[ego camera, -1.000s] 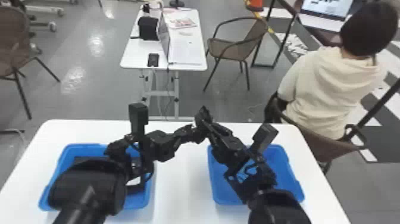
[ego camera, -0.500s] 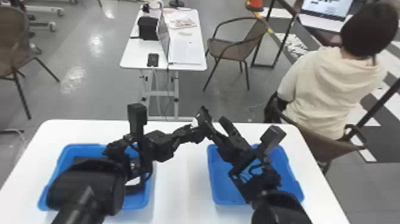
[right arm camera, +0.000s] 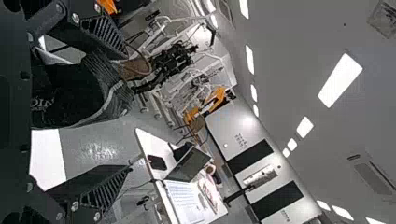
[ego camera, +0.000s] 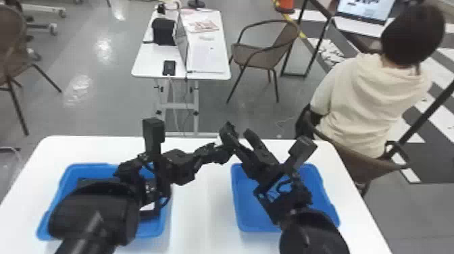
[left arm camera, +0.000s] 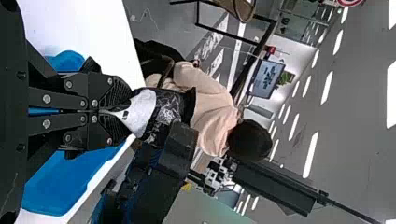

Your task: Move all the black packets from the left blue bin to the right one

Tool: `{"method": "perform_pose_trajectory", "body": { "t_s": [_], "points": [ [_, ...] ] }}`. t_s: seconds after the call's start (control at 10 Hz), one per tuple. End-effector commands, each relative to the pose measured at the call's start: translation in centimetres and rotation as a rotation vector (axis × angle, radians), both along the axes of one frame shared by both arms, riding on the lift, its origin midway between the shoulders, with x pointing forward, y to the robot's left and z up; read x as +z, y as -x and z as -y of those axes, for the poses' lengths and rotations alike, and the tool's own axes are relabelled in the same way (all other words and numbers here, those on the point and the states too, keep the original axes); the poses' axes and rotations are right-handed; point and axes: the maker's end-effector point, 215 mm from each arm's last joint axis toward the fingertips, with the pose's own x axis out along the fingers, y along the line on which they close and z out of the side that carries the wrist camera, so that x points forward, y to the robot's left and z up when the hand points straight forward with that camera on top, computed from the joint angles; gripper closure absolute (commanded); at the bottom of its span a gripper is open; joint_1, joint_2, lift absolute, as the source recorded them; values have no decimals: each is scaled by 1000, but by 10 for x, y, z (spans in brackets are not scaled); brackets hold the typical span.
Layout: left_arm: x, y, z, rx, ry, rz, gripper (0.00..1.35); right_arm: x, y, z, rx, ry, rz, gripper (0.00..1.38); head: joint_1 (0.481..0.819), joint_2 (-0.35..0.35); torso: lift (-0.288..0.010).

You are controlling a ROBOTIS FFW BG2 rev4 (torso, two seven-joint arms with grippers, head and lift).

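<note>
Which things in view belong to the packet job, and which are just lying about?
Job:
- left blue bin, black packets inside
- packet in left gripper
- open right gripper
- right blue bin

Lying about:
- laptop
- phone-like device
- brown chair

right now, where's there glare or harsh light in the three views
Head view: glare patches on the gray floor, towards the left; left wrist view: small glints on the black packet, and ceiling strips burned out white; right wrist view: ceiling panels burned out too, with a speckled shine on the floor.
</note>
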Motion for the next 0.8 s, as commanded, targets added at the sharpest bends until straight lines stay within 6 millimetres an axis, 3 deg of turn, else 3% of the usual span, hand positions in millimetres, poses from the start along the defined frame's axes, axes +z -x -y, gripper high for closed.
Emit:
{"method": "perform_pose_trajectory", "body": {
  "t_s": [0.0, 0.1, 0.2, 0.6, 0.7],
  "points": [
    [0, 2, 5, -10, 1, -9, 1165, -1, -7, -9, 25, 12, -17, 472, 695, -160, 0],
    [0, 3, 7, -14, 3, -11, 1165, -2, -8, -12, 40, 33, -25, 909, 695, -156, 0],
    [0, 2, 6, -10, 5, -12, 1165, -3, -7, -12, 35, 39, -27, 1237, 695, -154, 0],
    [1, 0, 3, -1, 7, -9, 1165, 4, -3, -1, -21, 9, 11, 1282, 695, -155, 0],
    [-1, -2, -2, 19, 8, -6, 993, 0, -2, 1, -29, -14, 2, 1280, 695, -156, 0]
  ]
}}
